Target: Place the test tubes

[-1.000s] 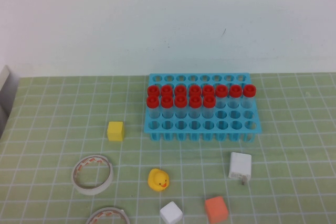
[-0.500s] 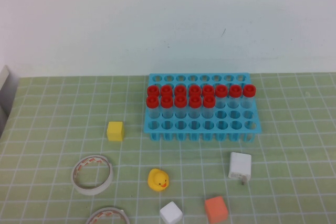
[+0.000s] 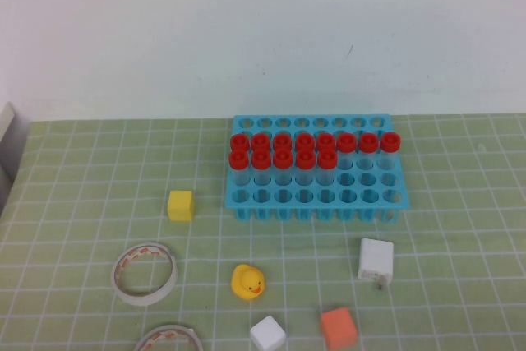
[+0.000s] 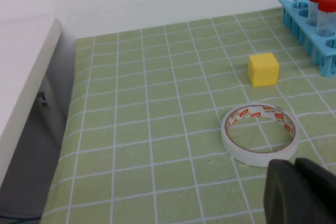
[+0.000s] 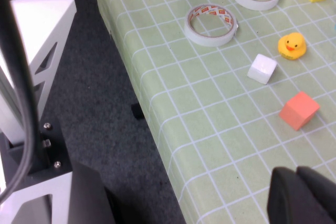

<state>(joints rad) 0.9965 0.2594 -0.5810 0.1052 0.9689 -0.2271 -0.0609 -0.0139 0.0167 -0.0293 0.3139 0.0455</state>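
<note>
A bright blue plastic test-tube rack (image 3: 312,196) stands upright near the far middle of the green gridded table mat (image 3: 82,187). It holds the clear, red-capped test tubes (image 3: 283,158): eight fill one row across the rack's full width, and five more sit in the row just in front, starting from the rack's left end (thirteen in all, every one upright in its hole). The left gripper (image 4: 295,165) does not show in the high view. Its own wrist camera finds it low over the mat with its dark fingers pressed together and holding nothing, just beside a white roll of clear adhesive tape (image 4: 259,134). A small yellow cube (image 4: 263,68) lies farther on and the rack's corner beyond that. The right gripper (image 5: 297,172) is likewise clenched on nothing, poised near the table's front edge. An orange cube (image 5: 299,109), a white cube (image 5: 262,68), a yellow rubber duck (image 5: 292,45) and a second tape roll (image 5: 211,24) are spread on the mat beyond it. A white rectangular block (image 3: 376,260) lies near the rack's front right corner, apart from it.
</note>
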